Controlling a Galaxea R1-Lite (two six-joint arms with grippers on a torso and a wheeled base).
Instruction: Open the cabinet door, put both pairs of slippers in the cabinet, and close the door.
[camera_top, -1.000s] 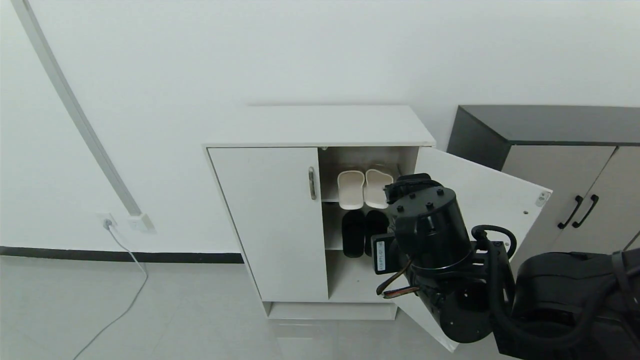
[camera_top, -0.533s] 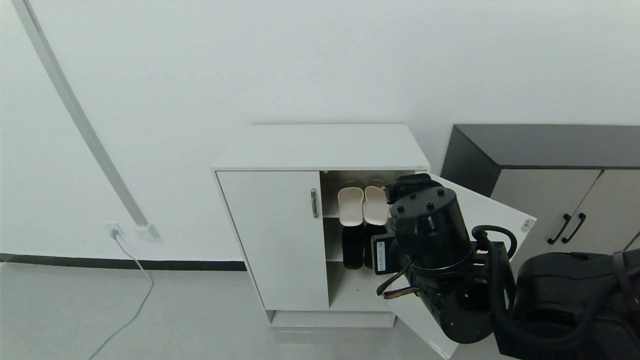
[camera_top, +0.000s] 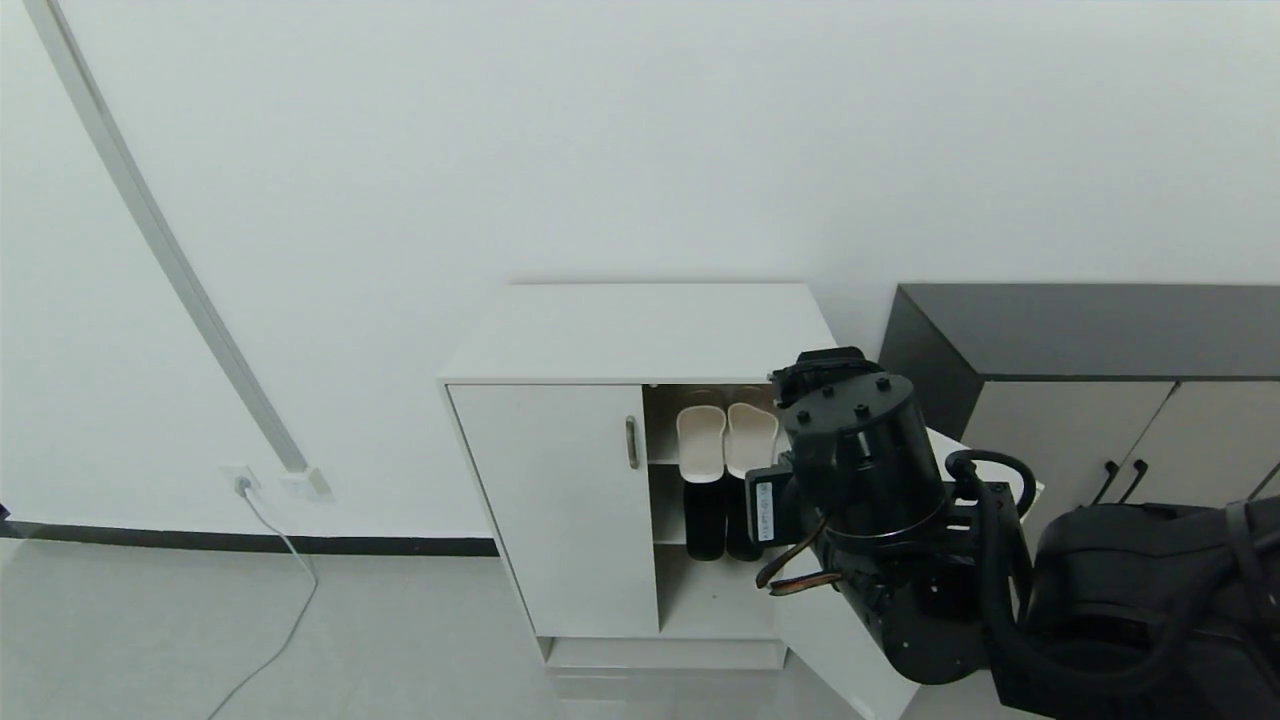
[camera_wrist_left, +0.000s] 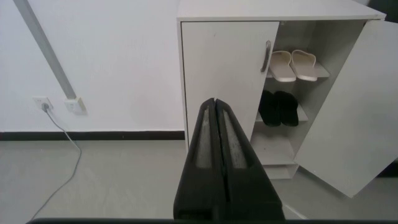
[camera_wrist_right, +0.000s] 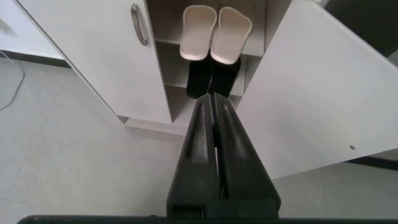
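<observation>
Two slipper pairs (camera_top: 727, 445) are sitting in the cabinet (camera_top: 640, 330), door (camera_wrist_left: 351, 106) hanging open at three o'clock; both jaws pressing together, empty.

1. Head view: high, facing forward and down at the cabinet (camera_top: 640, 330), well back.
2. Left wrist view: lower, facing the cabinet front.
3. Right wrist view: nearest, tilted down into the open side.
4. Shared by all: white slippers (camera_top: 702, 440), black slippers (camera_top: 705, 520).
</observation>
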